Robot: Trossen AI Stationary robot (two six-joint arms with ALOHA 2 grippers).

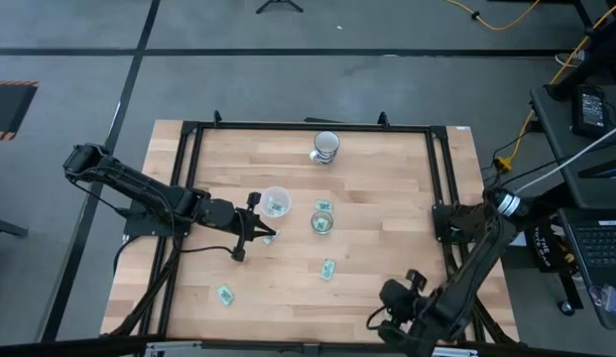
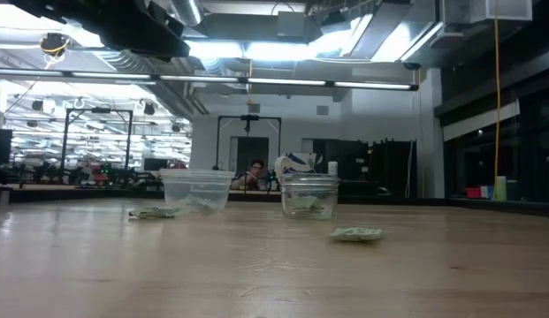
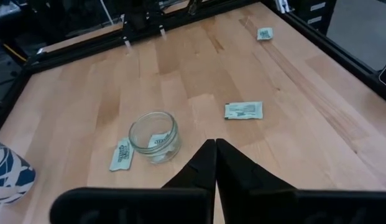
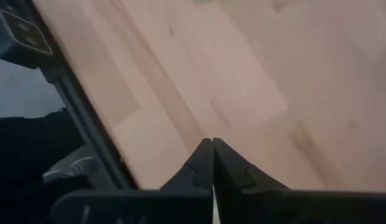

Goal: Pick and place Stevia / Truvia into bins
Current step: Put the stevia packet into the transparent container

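Note:
The wider whitish cup point(image 1: 276, 201) stands mid-table with a green packet in it. The narrower clear cup point(image 1: 322, 221) stands to its right, and in the left wrist view point(image 3: 154, 137) it holds a packet. Loose green-and-white packets lie flat on the table: one beside the narrow cup point(image 3: 120, 154), one nearer the front point(image 1: 328, 269), one at the front left point(image 1: 225, 295), and one farther off point(image 3: 264, 33). My left gripper point(image 1: 269, 235) is shut and empty, just near of the wide cup. My right gripper point(image 4: 212, 142) is shut and empty over the table's near right edge.
An opaque patterned mug point(image 1: 326, 146) stands near the table's far edge. A black frame point(image 1: 308, 126) runs around the tabletop. In the low view a person point(image 2: 255, 174) shows far behind the table. Loose packets lie between the cups and the near edge.

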